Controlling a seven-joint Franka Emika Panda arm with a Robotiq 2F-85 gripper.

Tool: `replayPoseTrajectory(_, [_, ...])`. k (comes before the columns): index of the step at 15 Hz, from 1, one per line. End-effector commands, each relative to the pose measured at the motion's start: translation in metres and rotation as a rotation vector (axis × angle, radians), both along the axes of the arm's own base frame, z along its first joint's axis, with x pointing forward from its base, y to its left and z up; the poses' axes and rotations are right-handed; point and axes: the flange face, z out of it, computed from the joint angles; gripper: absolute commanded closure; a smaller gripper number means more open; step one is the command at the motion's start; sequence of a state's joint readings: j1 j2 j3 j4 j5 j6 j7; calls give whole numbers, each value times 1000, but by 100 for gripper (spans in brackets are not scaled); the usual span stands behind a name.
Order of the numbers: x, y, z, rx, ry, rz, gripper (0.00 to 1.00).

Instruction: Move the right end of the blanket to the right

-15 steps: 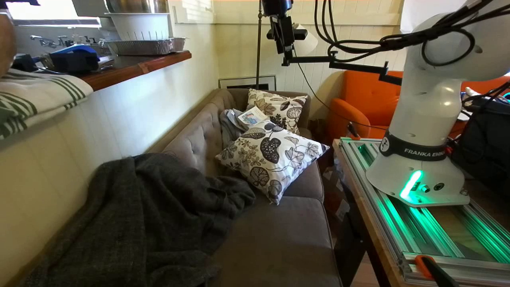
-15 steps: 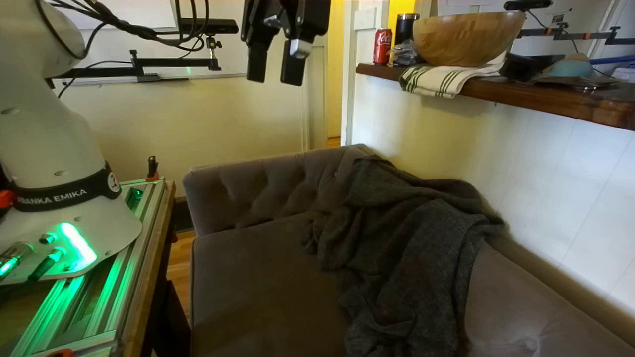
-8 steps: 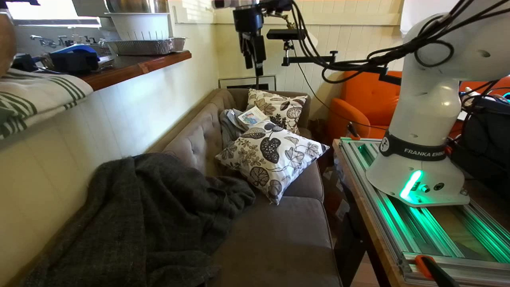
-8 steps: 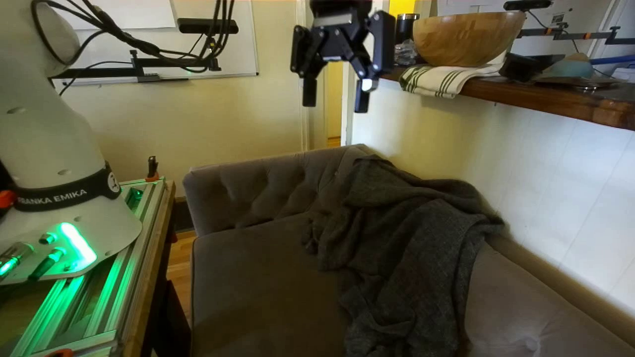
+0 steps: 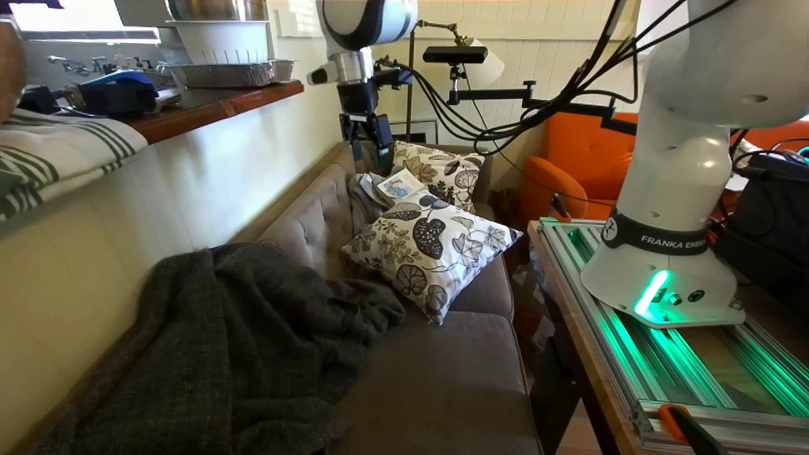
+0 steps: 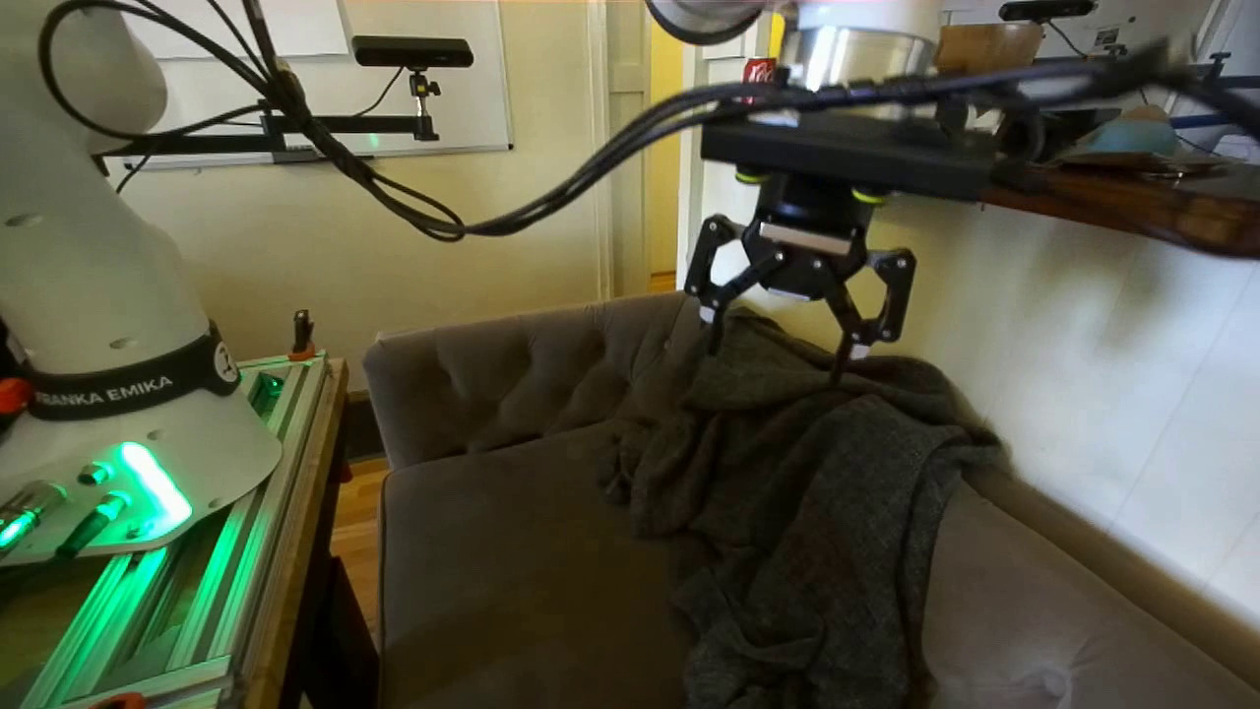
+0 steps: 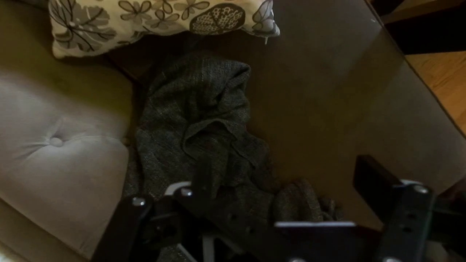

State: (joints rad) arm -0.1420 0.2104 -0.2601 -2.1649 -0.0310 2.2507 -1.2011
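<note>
The dark grey blanket lies rumpled over the sofa's back and seat; it shows in both exterior views (image 5: 253, 341) (image 6: 807, 512) and in the wrist view (image 7: 196, 109). In the wrist view, one end is bunched on the seat below the patterned pillow (image 7: 164, 22). My gripper is open and empty in both exterior views (image 5: 370, 155) (image 6: 776, 359), fingers pointing down, above the sofa and apart from the blanket. In the wrist view, the gripper (image 7: 285, 165) has its fingers wide apart, with blanket folds and bare seat seen between and beyond them.
The grey sofa (image 5: 442, 385) runs along a wall below a wooden shelf (image 5: 221, 109) bearing trays and a striped cloth (image 5: 69, 151). Two patterned pillows (image 5: 430, 246) (image 5: 442, 167) and a book (image 5: 401, 184) lie on it. A camera bar (image 5: 499, 94) and floor lamp (image 5: 486, 69) stand behind.
The arm has swung out over the sofa toward the wall and the gripper has come lower, also turning. The gripper stays open. The blanket has not moved.
</note>
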Motion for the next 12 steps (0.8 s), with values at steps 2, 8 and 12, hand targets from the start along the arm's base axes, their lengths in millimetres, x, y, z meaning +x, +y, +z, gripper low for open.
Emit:
replayPoseTrajectory(2, [17, -62, -79, 184, 91, 93, 0])
replayPoseTrajectory(8, [11, -66, -87, 154, 100, 85, 0])
replayPoseTrajectory(12, [30, -67, -105, 281, 69, 54, 0])
